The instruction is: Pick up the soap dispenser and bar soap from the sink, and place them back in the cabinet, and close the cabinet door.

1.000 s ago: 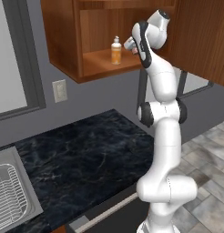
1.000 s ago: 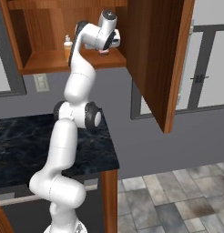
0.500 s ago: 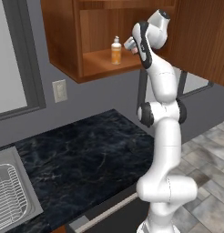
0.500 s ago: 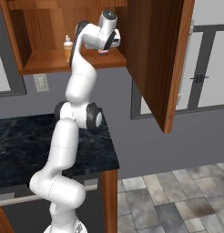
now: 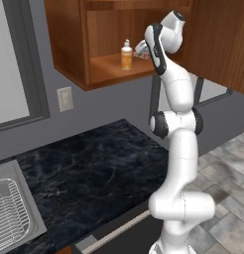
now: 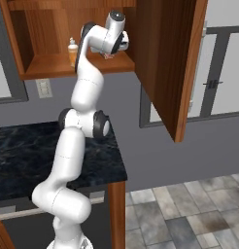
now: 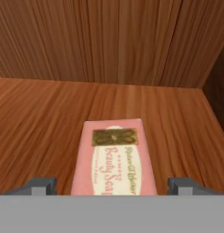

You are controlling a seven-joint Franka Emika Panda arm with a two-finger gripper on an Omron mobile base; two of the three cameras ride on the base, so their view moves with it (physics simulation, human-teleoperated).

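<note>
My gripper (image 7: 112, 185) stands apart around the soap (image 7: 114, 157), which lies flat, long axis toward 12 o'clock.

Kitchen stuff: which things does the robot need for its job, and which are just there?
Job things:
- soap dispenser
- bar soap
- cabinet
- cabinet door
- sink
- gripper, open

Just there:
- counter
- wall outlet

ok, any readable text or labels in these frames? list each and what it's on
"Beauty Soap", cursive, partly cut off, on the white oval of the bar soap lying on the cabinet floor.
Smaller line above it, and the gold emblem: too blurred to read.
Soap dispenser: no legible label.
</note>
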